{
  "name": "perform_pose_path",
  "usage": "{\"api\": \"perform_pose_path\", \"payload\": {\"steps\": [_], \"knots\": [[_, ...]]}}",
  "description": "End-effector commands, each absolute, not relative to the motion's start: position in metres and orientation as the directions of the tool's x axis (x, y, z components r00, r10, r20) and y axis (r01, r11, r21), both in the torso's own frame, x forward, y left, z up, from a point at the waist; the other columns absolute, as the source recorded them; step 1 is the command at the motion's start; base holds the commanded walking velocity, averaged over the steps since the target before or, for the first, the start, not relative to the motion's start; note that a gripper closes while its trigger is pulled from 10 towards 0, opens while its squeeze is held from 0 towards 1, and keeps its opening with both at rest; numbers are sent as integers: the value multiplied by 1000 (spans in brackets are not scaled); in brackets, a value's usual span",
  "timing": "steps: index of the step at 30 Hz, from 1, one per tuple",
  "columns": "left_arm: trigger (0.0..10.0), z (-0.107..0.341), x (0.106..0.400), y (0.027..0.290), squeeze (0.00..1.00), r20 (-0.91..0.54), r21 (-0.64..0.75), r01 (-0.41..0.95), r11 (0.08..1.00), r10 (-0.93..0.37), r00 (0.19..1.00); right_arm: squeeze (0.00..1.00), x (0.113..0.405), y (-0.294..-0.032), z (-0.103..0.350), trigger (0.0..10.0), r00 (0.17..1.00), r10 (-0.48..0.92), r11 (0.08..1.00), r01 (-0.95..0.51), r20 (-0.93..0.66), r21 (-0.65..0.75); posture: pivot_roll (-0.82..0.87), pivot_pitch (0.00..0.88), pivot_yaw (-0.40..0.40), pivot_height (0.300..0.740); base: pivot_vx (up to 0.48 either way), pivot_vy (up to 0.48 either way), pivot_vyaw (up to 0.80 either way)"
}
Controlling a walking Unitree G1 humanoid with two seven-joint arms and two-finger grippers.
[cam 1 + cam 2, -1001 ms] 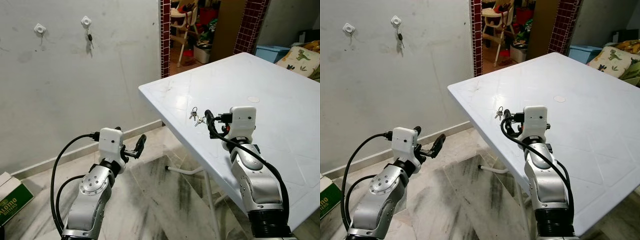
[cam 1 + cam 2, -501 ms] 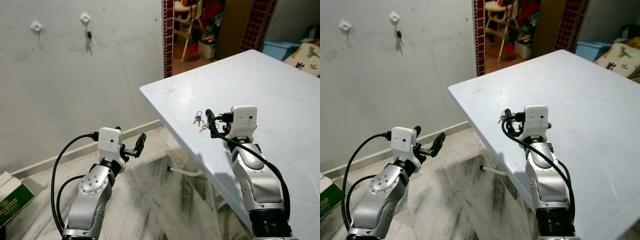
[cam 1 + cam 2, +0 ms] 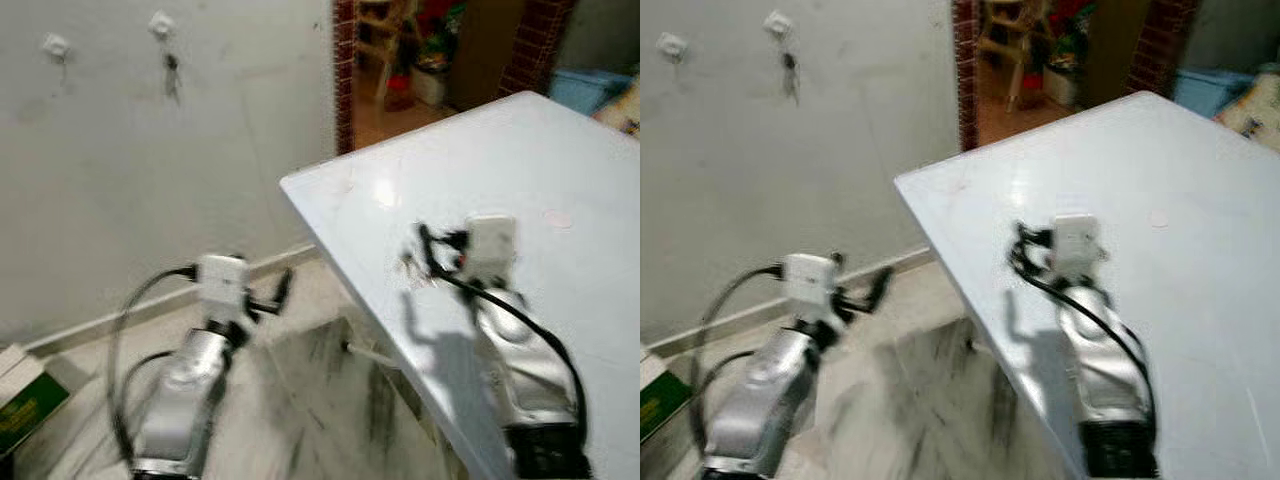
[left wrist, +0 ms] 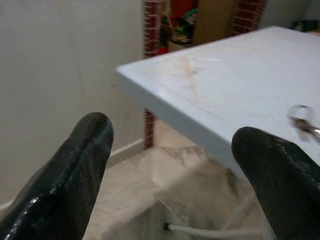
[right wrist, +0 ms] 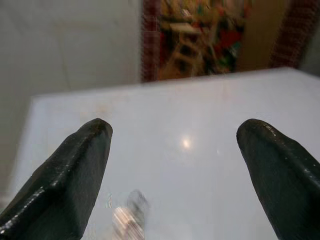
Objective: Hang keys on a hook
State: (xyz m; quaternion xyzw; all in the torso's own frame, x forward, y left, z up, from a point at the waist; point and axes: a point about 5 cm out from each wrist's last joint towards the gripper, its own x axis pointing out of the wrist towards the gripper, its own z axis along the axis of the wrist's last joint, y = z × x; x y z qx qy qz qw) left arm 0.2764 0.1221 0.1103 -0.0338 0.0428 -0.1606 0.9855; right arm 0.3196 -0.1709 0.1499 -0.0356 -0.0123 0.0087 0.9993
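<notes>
Keys [image 5: 127, 217] nearer, below spread right fingers [image 5: 70, 180]

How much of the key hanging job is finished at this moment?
Nothing of this bunch is done. The keys lie on the white table, below the open right gripper. One wall hook already carries a key; the other hook looks free. Grasping, carrying and hanging remain.

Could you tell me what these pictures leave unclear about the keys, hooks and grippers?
- Small metal keys on the white plastic table: smeared by motion blur, so their count is unclear.
- White wall hooks: too small and blurred for their shape.
- Dark item hanging there: not identifiable.
- Right gripper: finger bases cut off by the bottom edge.
</notes>
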Motion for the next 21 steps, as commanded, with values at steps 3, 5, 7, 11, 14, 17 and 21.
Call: {"api": "perform_pose_path", "payload": {"steps": [3,5,7,11,14,17,21], "knots": [[10000,107,276,130,0,-96,-67,285,956,-291,952,0,320,-159,151,10000,998,53,997,-51,30,-65,31,0,42,740,295,0,0],[10000,107,276,130,0,-97,-70,282,957,-288,953,0,320,-159,151,10000,998,54,996,-52,29,-66,31,0,42,740,146,0,0],[10000,107,276,130,0,-93,-78,281,956,-288,953,0,320,-159,151,10000,998,54,996,-52,28,-66,32,0,40,740,0,0,0],[10000,106,275,128,0,-100,-82,284,955,-291,951,0,319,-159,150,10000,998,58,996,-56,24,-66,31,0,39,740,0,0,0],[10000,104,273,127,0,-113,-84,281,956,-289,951,0,319,-158,150,10000,998,62,996,-61,19,-69,31,0,37,740,0,0,0],[10000,103,272,126,0,-117,-86,281,956,-289,950,0,319,-158,149,10000,998,65,995,-64,16,-71,33,0,36,740,0,0,0],[10000,103,272,127,0,-120,-82,279,957,-288,950,0,320,-158,149,10000,998,67,995,-66,13,-71,33,0,36,740,0,0,0]]}}
